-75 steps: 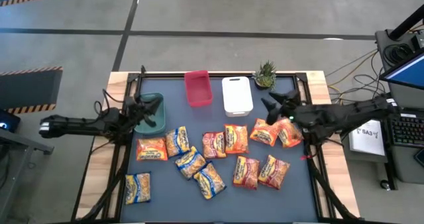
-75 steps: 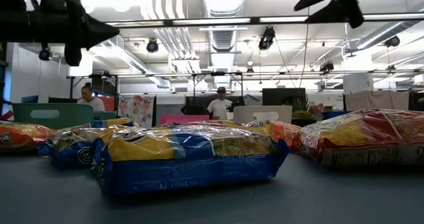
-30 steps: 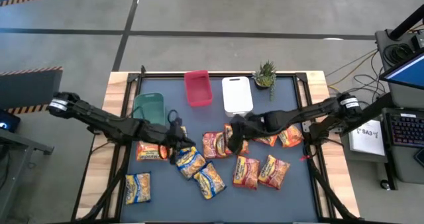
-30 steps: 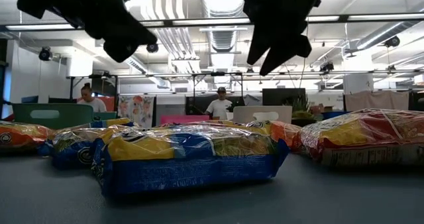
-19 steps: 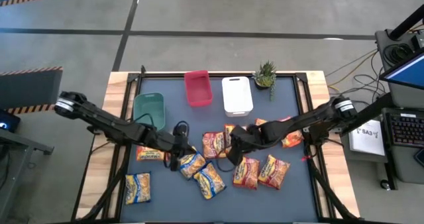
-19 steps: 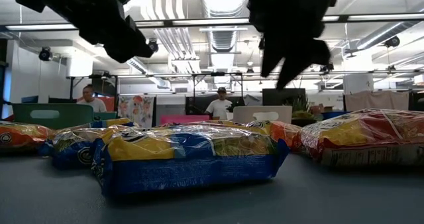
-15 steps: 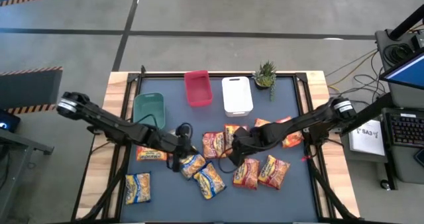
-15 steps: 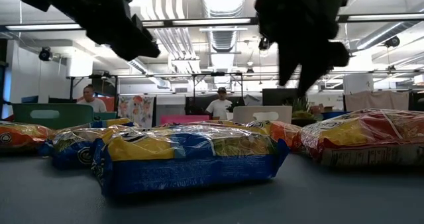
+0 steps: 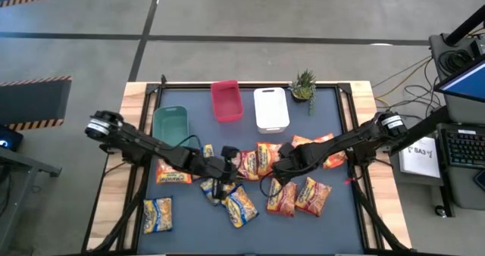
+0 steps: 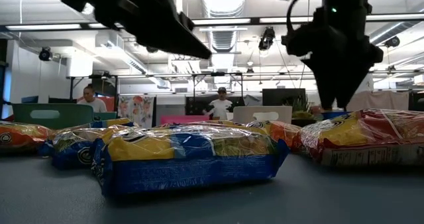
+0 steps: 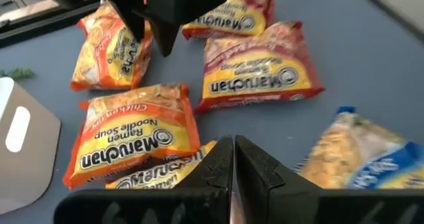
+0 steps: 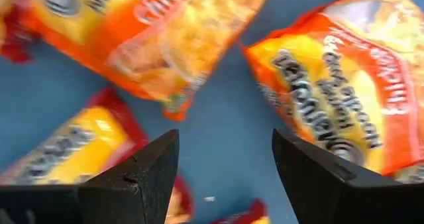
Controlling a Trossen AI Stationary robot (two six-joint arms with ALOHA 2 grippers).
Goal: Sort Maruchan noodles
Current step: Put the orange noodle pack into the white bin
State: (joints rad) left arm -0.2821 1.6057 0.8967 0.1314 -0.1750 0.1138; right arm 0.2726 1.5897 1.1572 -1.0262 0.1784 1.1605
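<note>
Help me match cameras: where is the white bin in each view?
High: white bin at the table's far edge.
Low: white bin in the background behind the packets.
Left wrist: white bin cut off, beyond an orange packet.
Right wrist: not in it.
Landmark: the small plant next to it.

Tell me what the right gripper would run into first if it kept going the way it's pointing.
Probably bare table. The right gripper is open, its fingers straddling a gap between an orange packet and a red-orange packet, though depth is unclear.
</note>
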